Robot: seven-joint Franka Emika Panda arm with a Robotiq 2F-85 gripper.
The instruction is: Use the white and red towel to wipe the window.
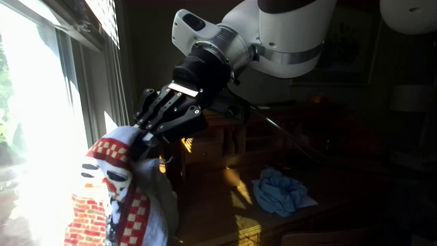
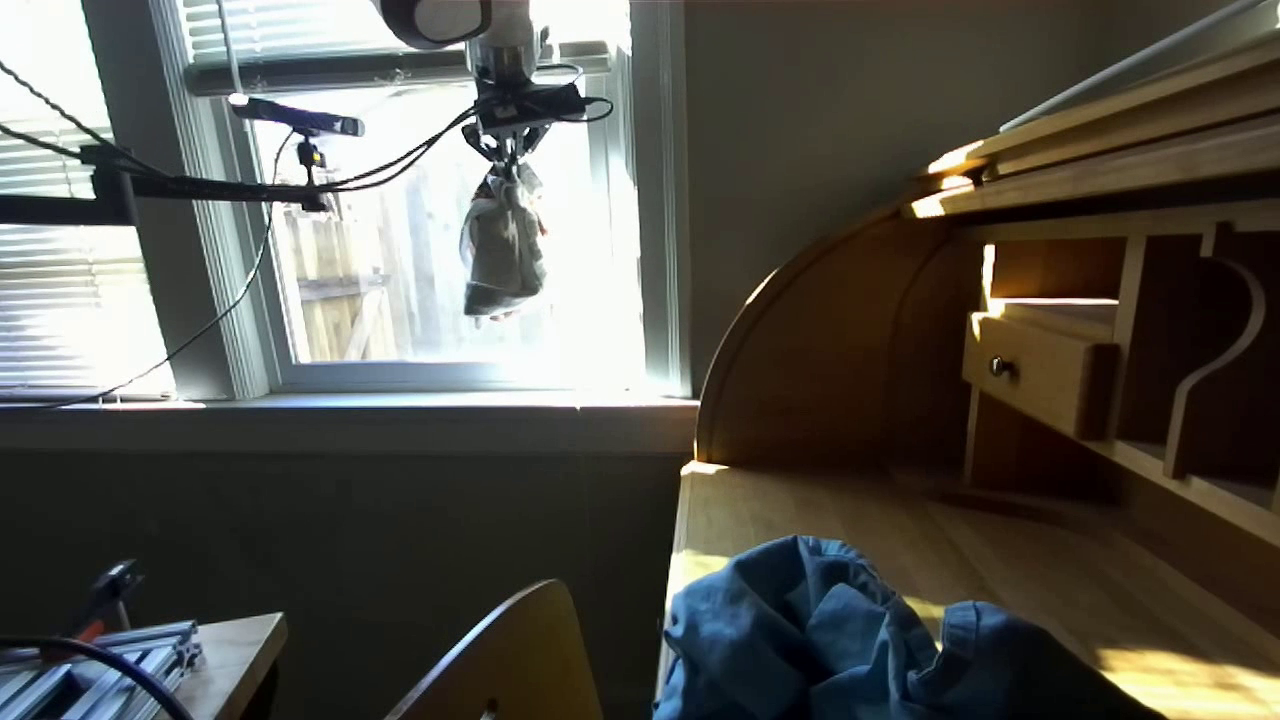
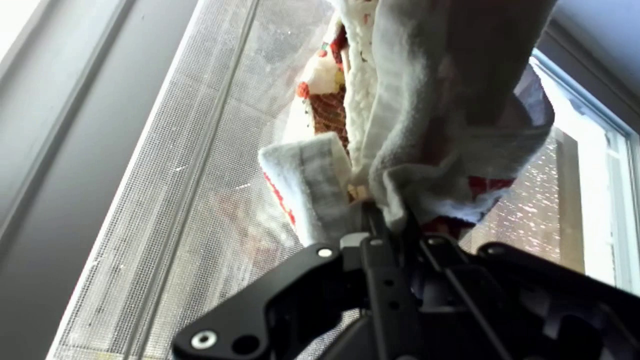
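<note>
The white and red towel hangs bunched from my gripper, showing in an exterior view, in an exterior view and in the wrist view. It has red checks and a brick pattern. My gripper is shut on its upper part, seen in both exterior views and the wrist view. The fingertips are partly hidden in the cloth. The bright window is right behind the towel; it also shows in the wrist view and at the left of an exterior view. I cannot tell whether the towel touches the glass.
A blue cloth lies on the wooden desk. A black bar with a camera and cables stands left of the arm. Raised blinds cover the window's top. A chair back stands below the sill.
</note>
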